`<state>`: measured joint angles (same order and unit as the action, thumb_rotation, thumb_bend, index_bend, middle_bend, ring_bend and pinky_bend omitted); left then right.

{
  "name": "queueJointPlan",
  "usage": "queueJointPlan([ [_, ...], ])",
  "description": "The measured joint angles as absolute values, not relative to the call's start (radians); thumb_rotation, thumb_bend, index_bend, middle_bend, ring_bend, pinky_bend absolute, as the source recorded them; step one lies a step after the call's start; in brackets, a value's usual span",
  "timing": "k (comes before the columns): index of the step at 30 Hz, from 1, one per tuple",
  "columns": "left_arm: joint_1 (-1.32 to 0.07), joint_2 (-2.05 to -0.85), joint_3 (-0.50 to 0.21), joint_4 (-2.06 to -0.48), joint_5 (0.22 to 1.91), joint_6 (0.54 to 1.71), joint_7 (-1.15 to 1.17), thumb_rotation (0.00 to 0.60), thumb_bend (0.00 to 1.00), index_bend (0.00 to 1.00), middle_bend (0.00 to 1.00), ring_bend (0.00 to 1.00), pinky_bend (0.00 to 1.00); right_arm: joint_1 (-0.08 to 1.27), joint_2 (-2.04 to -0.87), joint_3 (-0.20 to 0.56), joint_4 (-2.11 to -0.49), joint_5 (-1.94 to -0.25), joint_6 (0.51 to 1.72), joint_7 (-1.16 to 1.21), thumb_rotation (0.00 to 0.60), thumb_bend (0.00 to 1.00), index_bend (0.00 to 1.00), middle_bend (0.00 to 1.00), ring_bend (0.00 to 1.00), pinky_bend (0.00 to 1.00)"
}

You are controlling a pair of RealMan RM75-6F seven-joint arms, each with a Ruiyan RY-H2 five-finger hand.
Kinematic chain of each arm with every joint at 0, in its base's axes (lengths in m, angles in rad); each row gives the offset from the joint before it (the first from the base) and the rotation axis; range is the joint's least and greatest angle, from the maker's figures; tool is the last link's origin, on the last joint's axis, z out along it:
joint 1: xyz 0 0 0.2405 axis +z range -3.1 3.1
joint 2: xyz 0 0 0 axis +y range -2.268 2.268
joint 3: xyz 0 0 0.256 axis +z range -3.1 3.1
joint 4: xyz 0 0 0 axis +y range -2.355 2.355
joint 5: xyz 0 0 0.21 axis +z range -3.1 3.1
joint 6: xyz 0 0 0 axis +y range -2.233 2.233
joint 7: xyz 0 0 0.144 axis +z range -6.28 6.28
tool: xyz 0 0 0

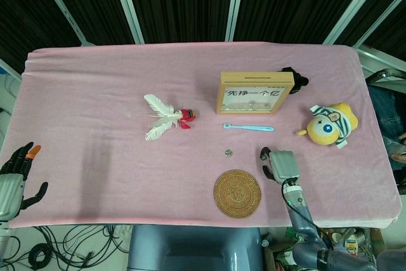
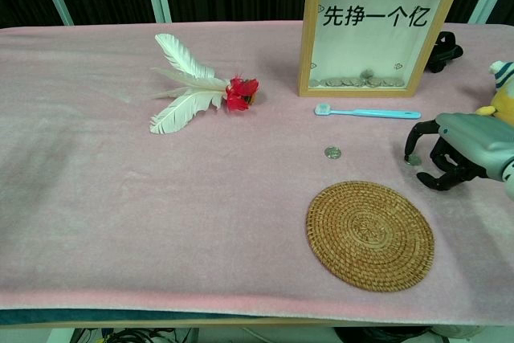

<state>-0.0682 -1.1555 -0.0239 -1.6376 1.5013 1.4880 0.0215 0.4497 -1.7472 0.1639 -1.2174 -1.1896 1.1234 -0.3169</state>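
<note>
Right robot hand (image 2: pixel 454 150) sits at the right edge of the chest view, palm down, fingers curled toward the pink bench (image 2: pixel 120 198); one fingertip (image 2: pixel 410 152) is at or touching a coin (image 2: pixel 413 161) lying flat on the cloth. Nothing is lifted; cannot tell from either view whether thumb and finger have closed on the coin. A second coin (image 2: pixel 332 153) lies apart, toward frame centre, just above the woven coaster (image 2: pixel 369 234). The wooden money box (image 2: pixel 381 26) stands in the upper right of the frame, with the blue toothbrush (image 2: pixel 368 112) just below it. Left robot hand (image 1: pixel 14 179) hangs off the bench edge at the lower left of the head view, fingers apart, holding nothing. Judgement: a flat coin on soft cloth resists a direct pinch. Best to press lightly with the fingertip, tip one edge up, then bring the thumb under it; keep wrist low and the motion slow so the coin does not skid toward the coaster.
</note>
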Motion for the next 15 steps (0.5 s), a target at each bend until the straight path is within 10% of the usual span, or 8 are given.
queueJointPlan([
  [15, -0.068, -1.156, -0.024, -1.637, 1.502, 1.489, 0.022, 0.6, 0.35, 0.01, 0.0, 0.0, 0.2, 0.448, -1.748, 0.164, -1.21, -1.184, 1.116, -0.314, 0.6, 0.3, 0.42, 0.89, 0.95, 0.96],
])
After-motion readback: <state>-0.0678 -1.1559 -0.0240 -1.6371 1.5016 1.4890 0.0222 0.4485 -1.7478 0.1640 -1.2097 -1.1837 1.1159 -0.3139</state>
